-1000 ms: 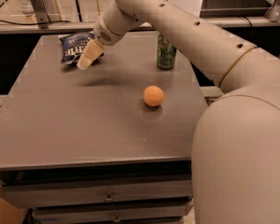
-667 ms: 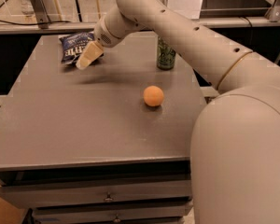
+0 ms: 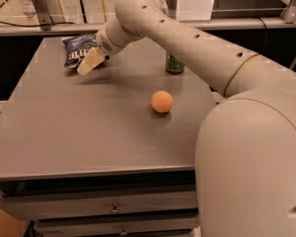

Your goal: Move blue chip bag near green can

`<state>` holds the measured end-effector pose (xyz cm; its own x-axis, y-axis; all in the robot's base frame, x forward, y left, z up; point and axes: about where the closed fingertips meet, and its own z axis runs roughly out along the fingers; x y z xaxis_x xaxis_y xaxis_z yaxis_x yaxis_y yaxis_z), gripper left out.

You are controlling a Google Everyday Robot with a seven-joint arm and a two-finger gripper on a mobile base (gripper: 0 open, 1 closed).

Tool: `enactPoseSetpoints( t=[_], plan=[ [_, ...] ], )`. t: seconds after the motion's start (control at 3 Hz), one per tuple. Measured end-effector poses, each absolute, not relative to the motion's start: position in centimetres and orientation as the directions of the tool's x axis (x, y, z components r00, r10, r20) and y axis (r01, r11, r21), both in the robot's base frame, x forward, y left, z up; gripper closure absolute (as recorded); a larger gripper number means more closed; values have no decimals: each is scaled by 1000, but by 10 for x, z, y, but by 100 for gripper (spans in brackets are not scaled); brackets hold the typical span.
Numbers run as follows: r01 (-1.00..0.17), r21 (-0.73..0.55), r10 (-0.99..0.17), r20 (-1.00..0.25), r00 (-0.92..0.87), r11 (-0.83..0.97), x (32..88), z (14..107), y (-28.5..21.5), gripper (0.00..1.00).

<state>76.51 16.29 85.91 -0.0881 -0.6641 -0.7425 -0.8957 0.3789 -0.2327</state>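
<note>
Camera view: blue chip bag (image 3: pixel 78 49) lies flat on table (image 3: pixel 89 132), well left of green can (image 3: pixel 174 63), not yet delivered. Pincer (image 3: pixel 90 61), also left of the can, overlaps the bag's near edge, likely for grasping; its spread cannot be told.

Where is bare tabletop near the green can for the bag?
Bare table between the gripper, by the blue chip bag at back left, and the green can; also the front, left of the orange ball. Right of the can, the arm crowds it.
</note>
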Motion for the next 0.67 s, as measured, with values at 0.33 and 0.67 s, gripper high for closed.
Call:
enactPoseSetpoints(
  t=[0.33,0.67],
  plan=[
    [-880,-243,-676,-729,-111,407,770,851,167,18],
    [-873,-249,-680,-723,-120,419,773,849,173,41]
  ],
)
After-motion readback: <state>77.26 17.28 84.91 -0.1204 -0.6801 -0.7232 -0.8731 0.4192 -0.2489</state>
